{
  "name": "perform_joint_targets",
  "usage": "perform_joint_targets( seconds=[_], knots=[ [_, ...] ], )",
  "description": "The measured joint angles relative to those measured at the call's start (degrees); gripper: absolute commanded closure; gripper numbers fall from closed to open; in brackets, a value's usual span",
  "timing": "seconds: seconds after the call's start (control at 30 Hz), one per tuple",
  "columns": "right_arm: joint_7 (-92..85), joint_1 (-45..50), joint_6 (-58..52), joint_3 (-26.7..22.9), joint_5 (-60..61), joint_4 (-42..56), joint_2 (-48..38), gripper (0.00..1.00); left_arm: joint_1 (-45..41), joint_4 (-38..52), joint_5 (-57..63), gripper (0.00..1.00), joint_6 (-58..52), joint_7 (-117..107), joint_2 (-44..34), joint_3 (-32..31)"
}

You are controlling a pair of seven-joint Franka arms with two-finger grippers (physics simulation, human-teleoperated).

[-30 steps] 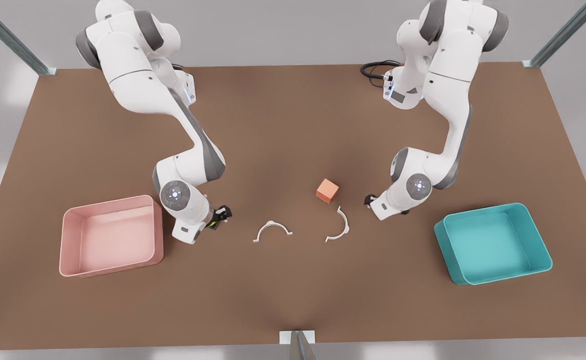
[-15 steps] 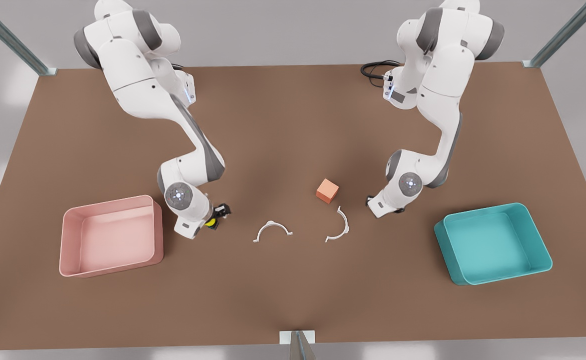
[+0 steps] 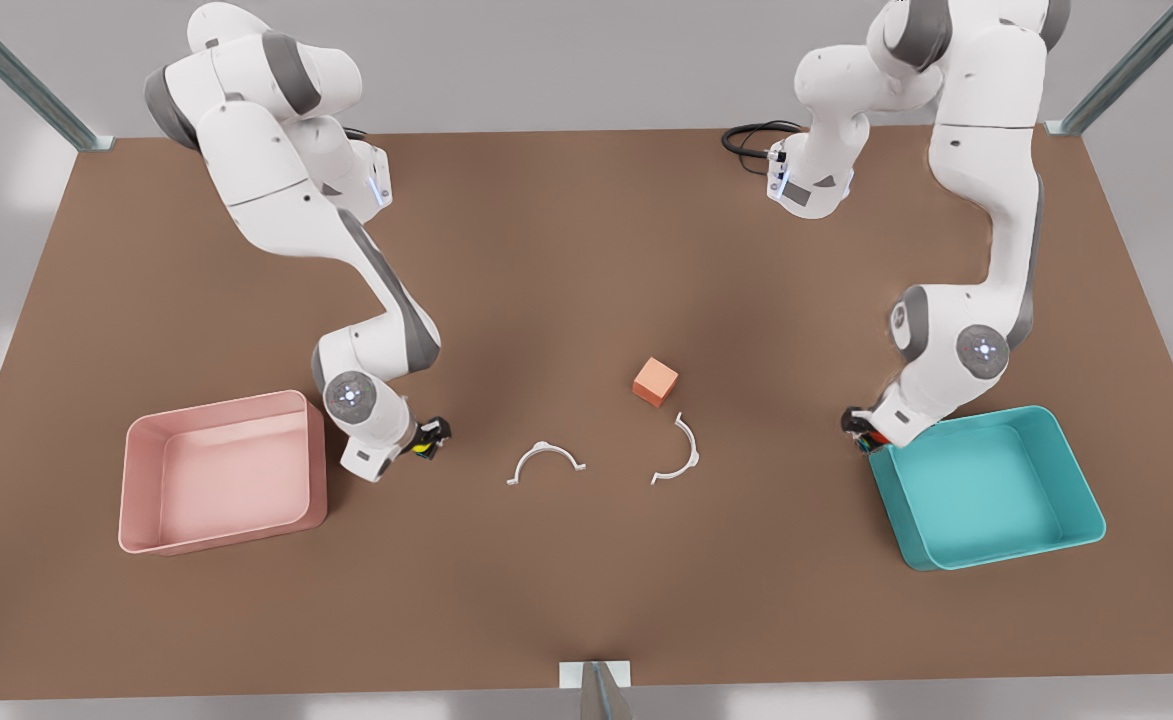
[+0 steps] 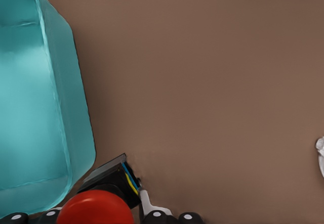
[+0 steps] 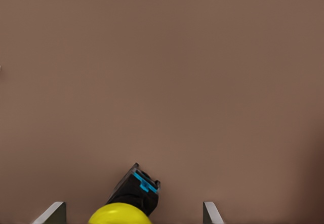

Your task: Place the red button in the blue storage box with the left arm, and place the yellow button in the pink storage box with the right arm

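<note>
The red button (image 3: pixel 875 438) hangs in my left gripper (image 3: pixel 862 431), which is shut on it at the front view's right, just outside the near corner of the blue storage box (image 3: pixel 892 503). The left wrist view has the red button (image 4: pixel 96 210) close up beside the blue storage box (image 4: pixel 35 107). At the front view's left, my right gripper (image 3: pixel 430 438) is open around the yellow button (image 3: pixel 420 448), low over the table and a short way from the pink storage box (image 3: pixel 221 408). In the right wrist view the yellow button (image 5: pixel 121 214) sits between the fingers (image 5: pixel 53 213).
An orange-pink cube (image 3: pixel 655 381) rests mid-table. Two white curved clips (image 3: pixel 545 462) (image 3: pixel 679 455) lie in front of it. A black cable (image 3: pixel 751 135) coils at the back edge. Brown table lies open between the two boxes.
My left gripper has carried the red button from beside the cube area toward the front view's right, up to the blue box's corner. The right gripper has shifted slightly toward the pink box.
</note>
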Motion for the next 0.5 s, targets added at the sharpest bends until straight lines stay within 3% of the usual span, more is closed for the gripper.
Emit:
perform_joint_targets(
  seconds=[0.13,0.17,0.2,0.27,0.3,0.37,0.5],
  knots=[
    [0.03,0.14,2.05,0.00,-0.10,-1.49,0.19,0.00,8.02,5.22,-0.01,0.45,-4.10,7.36,2.06,0.04],
    [0.05,0.17,2.38,0.07,-0.11,-2.03,0.08,0.00,8.68,7.19,-0.04,0.32,-4.77,9.11,3.80,0.03],
    [0.06,0.17,2.67,0.31,-0.12,-2.61,-0.06,0.00,9.01,9.30,-0.14,0.00,-5.34,10.82,5.67,0.03],
    [0.08,0.12,3.31,0.58,-0.13,-3.58,-0.21,0.02,9.14,11.78,-0.29,0.00,-6.27,13.89,7.73,0.07],
    [0.08,0.10,3.92,0.63,-0.12,-4.28,-0.20,0.12,9.08,12.58,-0.37,0.00,-7.02,15.07,8.08,0.08],
    [0.10,0.07,4.99,0.62,-0.13,-4.79,-0.11,0.23,7.73,17.56,-0.54,0.00,-11.00,15.91,8.03,-0.09],
    [0.12,0.14,6.66,0.61,-0.12,-4.96,0.27,0.34,0.45,32.48,0.92,0.00,-22.43,12.54,3.67,-1.19]
  ],
)
